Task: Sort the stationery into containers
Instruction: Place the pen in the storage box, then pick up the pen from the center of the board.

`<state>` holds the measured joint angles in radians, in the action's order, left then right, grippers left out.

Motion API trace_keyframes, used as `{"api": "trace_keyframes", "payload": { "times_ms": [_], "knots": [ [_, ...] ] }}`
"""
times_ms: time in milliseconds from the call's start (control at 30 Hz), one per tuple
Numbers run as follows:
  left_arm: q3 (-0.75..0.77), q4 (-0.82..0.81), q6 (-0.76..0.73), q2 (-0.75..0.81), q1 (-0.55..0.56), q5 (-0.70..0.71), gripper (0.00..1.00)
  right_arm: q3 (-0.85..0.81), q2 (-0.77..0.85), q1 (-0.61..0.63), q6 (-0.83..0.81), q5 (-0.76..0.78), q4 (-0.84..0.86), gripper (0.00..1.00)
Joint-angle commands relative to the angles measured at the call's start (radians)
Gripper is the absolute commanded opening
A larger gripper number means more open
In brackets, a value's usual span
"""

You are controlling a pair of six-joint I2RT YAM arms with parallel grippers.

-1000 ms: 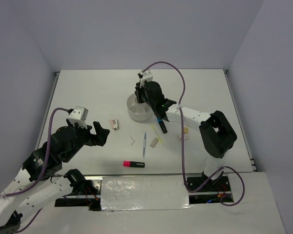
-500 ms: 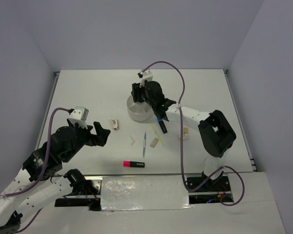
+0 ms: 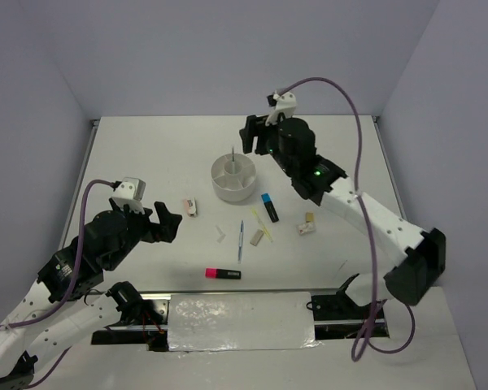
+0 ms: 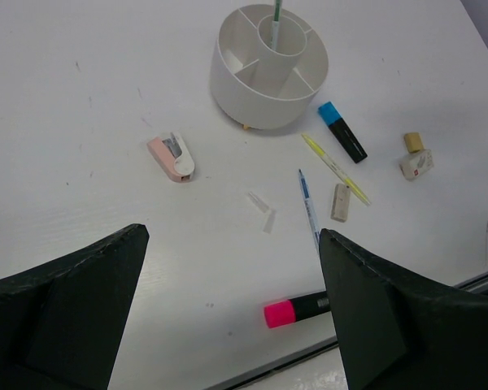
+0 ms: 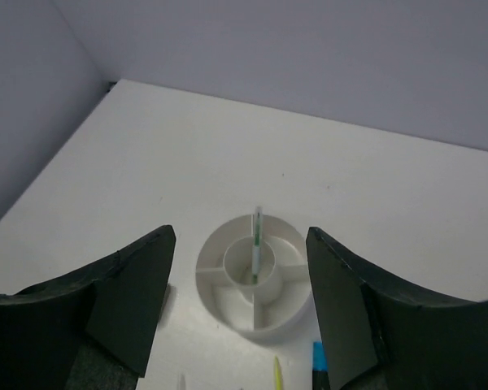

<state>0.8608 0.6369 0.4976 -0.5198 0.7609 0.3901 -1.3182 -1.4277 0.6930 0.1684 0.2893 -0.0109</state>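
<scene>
The round white container stands mid-table, and a thin green-and-white pen stands upright in its centre tube. My right gripper hovers open and empty, up and to the right of the container. More stationery lies in front of it: a blue highlighter, a yellow stick, a blue pen and a pink highlighter. My left gripper hangs open above the near-left table.
A pink sharpener lies left of the container. A tan eraser sits by the yellow stick. A yellow eraser and a white one lie to the right. A shiny taped strip runs along the near edge.
My right gripper opened, left the pen standing in the container's centre tube, and rose away to the right. The left arm stayed still.
</scene>
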Motion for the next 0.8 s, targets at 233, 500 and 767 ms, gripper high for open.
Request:
{"api": "trace_keyframes", "payload": {
  "times_ms": [233,500,767],
  "knots": [
    [0.015,0.014,0.027,0.004,0.002,0.112,0.99,0.258,0.256,-0.001,0.056,-0.162,-0.443,0.54],
    [0.018,0.02,0.03,-0.023,0.002,0.112,0.99,0.266,0.015,-0.001,-0.001,-0.202,-0.471,0.62],
    [0.015,0.015,0.022,-0.04,0.002,0.098,0.99,0.26,-0.126,0.0,0.002,-0.208,-0.414,0.58]
  ]
}}
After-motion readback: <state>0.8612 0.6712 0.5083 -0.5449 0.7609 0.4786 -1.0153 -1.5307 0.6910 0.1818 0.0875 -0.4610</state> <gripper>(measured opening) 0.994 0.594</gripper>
